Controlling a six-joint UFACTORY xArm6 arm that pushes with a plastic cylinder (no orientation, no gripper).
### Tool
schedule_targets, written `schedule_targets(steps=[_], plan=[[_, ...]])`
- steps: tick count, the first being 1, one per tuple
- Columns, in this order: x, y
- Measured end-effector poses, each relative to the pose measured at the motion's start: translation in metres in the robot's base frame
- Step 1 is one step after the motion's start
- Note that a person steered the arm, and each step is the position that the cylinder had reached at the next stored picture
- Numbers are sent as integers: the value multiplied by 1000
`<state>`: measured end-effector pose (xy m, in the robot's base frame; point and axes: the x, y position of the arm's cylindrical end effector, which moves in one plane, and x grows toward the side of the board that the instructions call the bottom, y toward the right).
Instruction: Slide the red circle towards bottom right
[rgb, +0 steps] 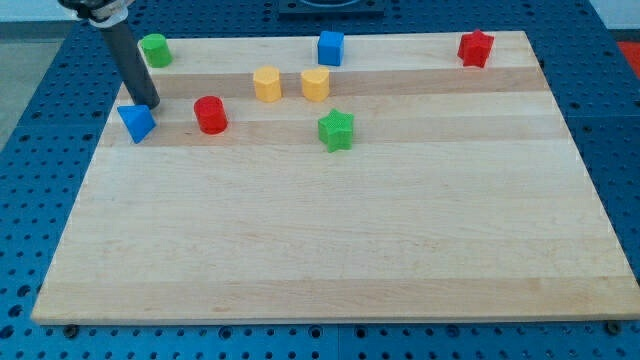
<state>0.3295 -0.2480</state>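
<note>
The red circle (211, 115) is a short red cylinder in the upper left part of the wooden board (330, 250). My tip (149, 104) is at the end of the dark rod that comes down from the view's top left. The tip stands to the left of the red circle, a block's width away. It is just above and right of the blue triangle block (136, 122), close to touching it.
A green cylinder (154, 49) sits at the top left. Two yellow blocks (267, 84) (315, 84) lie right of the red circle. A green star (337, 130), a blue cube (330, 47) and a red star (476, 48) lie further right.
</note>
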Motion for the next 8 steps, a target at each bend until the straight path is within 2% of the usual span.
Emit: schedule_targets(steps=[1,3,7,8], plan=[[0,13],[36,45],[23,171],[23,149]])
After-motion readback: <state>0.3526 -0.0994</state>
